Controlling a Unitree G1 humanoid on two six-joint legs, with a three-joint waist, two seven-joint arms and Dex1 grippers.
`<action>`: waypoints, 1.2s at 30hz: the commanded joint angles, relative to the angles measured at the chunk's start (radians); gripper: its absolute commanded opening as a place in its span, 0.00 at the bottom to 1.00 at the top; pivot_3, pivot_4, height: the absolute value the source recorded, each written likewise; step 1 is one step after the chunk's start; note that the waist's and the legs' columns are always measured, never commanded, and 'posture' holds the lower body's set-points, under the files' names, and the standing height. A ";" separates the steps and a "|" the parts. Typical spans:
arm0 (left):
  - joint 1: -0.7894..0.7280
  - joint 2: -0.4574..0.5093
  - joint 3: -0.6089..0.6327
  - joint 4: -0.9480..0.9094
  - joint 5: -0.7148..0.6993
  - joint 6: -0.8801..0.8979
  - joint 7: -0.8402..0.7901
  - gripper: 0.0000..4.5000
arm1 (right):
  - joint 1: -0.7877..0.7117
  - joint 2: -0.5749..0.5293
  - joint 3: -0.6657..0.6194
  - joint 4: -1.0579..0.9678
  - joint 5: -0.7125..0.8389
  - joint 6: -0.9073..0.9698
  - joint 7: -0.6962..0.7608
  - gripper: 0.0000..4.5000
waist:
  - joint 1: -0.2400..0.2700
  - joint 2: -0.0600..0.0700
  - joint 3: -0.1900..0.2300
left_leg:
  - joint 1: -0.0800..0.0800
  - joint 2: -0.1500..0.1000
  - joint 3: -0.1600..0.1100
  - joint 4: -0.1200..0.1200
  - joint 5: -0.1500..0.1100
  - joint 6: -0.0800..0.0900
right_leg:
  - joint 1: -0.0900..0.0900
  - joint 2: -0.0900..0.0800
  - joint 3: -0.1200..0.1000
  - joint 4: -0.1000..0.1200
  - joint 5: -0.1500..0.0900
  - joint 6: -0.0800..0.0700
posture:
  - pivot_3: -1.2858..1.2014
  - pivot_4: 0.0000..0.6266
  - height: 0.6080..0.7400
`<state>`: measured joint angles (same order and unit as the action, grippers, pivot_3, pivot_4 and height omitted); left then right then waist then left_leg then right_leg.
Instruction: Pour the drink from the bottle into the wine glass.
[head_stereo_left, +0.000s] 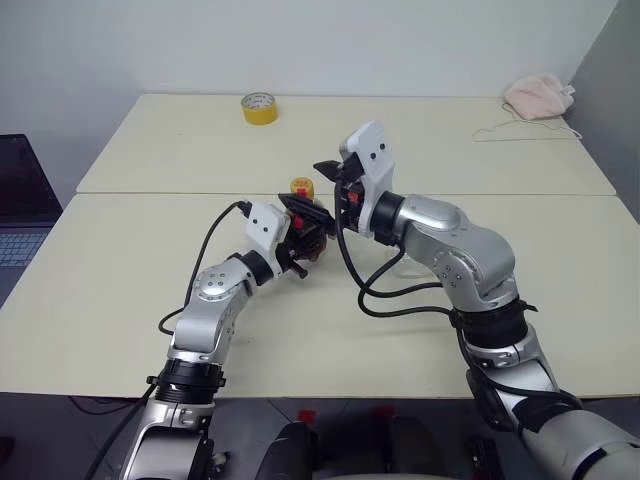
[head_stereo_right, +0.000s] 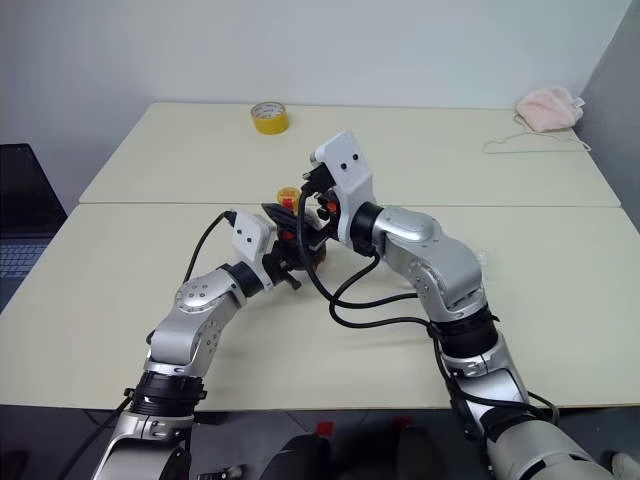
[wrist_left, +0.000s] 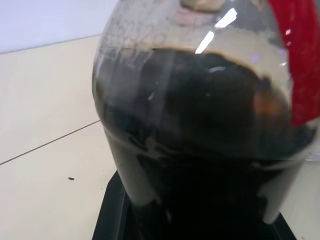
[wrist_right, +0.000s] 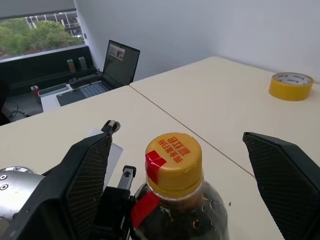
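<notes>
**Bottle clamped low, right claw spread wide at the cap**

Take the bottle (head_stereo_left: 309, 225) as your reference; everything sits off that. It stands near the middle of the cream table (head_stereo_left: 120, 290), just on your side of the seam between the two tabletops. Your left gripper (head_stereo_left: 303, 240) is pinching it around the lower body, fingers pressed tight against the plastic. In your left wrist view, the drink (wrist_left: 200, 140), nearly black, fills the clear body up to the shoulder, with the red label strip (wrist_left: 300, 65) running down one side.

Look at the top now: the yellow cap (wrist_right: 173, 157) is on the neck, red printing across it and a red seal tab at its edge. Your right gripper (wrist_right: 185, 180) is at cap height with its fingers spread far apart. One black textured finger (wrist_right: 87, 185) stands on one side of the cap, the other on the opposite side, and neither touches it.

The wine glass (head_stereo_left: 392, 266) is close beside the bottle on the robot's right, mostly hidden behind your right forearm; you catch just a pale glimpse of clear glass there.

Far beyond the bottle, on the far tabletop, a yellow tape roll (head_stereo_left: 258, 107) lies flat. A pink cloth (head_stereo_left: 538, 96) sits at the far right corner. Off the table's left edge, a laptop (head_stereo_left: 22, 200) stands open.
</notes>
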<state>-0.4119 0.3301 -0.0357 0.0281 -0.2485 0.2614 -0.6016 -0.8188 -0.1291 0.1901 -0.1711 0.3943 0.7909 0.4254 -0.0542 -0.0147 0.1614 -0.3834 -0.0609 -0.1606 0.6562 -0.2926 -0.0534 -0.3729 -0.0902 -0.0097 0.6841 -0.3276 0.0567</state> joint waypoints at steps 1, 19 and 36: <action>-0.010 0.000 0.002 -0.061 -0.003 -0.017 -0.002 0.22 | -0.030 0.008 0.005 -0.016 -0.021 -0.032 0.000 1.00 | 0.000 0.000 0.000 | 0.000 0.000 0.000 0.000 0.000 0.000 | 0.000 0.000 0.000 0.000 0.000 0.000 | 0.52 0.24 1.00; 0.015 0.006 0.011 -0.099 -0.026 0.016 -0.013 0.20 | -0.046 -0.050 -0.001 0.140 -0.045 -0.223 0.229 0.28 | -0.003 0.000 0.000 | 0.000 0.000 0.000 0.002 0.000 0.000 | 0.000 0.000 0.000 0.003 0.000 0.000 | 0.52 0.24 1.00; 0.050 0.021 0.017 -0.154 -0.039 0.060 -0.024 0.20 | -0.235 -0.085 0.008 0.641 -0.082 -0.555 0.667 0.28 | -0.004 0.000 0.000 | -0.001 0.000 0.000 0.004 0.000 0.000 | -0.001 -0.001 0.000 0.004 0.000 0.000 | 0.52 0.24 1.00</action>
<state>-0.3579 0.3431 -0.0231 -0.0513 -0.2686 0.3399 -0.6031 -1.0465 -0.1959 0.2184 0.5038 0.3328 0.2557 1.0904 -0.0580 -0.0145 0.1614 -0.3842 -0.0613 -0.1608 0.6601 -0.2929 -0.0538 -0.3735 -0.0908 -0.0099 0.6879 -0.3276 0.0567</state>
